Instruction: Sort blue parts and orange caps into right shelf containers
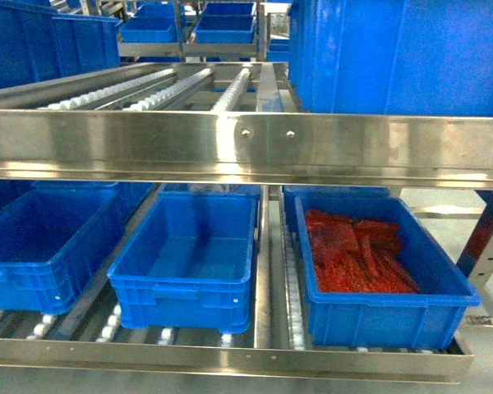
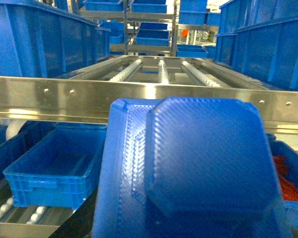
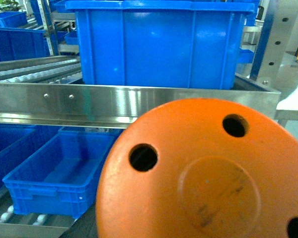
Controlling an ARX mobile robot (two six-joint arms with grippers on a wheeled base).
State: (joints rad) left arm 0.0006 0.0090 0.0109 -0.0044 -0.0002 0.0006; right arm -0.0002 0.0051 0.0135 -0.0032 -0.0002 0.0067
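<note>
A blue part (image 2: pixel 203 158), chunky with clipped corners, fills the lower left wrist view right in front of the camera. It hides my left gripper's fingers, which are shut on it. An orange cap (image 3: pixel 203 173), round with dark holes, fills the right wrist view the same way and covers my right gripper. Both hang in front of the shelf. On the lower shelf level stand blue containers: an empty middle one (image 1: pixel 181 304), a right one (image 1: pixel 378 316) holding red-orange pieces (image 1: pixel 353 254), and a left one (image 1: pixel 33 271). Neither gripper shows in the head view.
A steel beam (image 1: pixel 246 148) crosses the shelf front above the lower containers. Roller tracks (image 1: pixel 156 90) run back on the upper level, beside a large blue crate (image 1: pixel 394 49) at the right. More racks with blue crates (image 2: pixel 149 34) stand behind.
</note>
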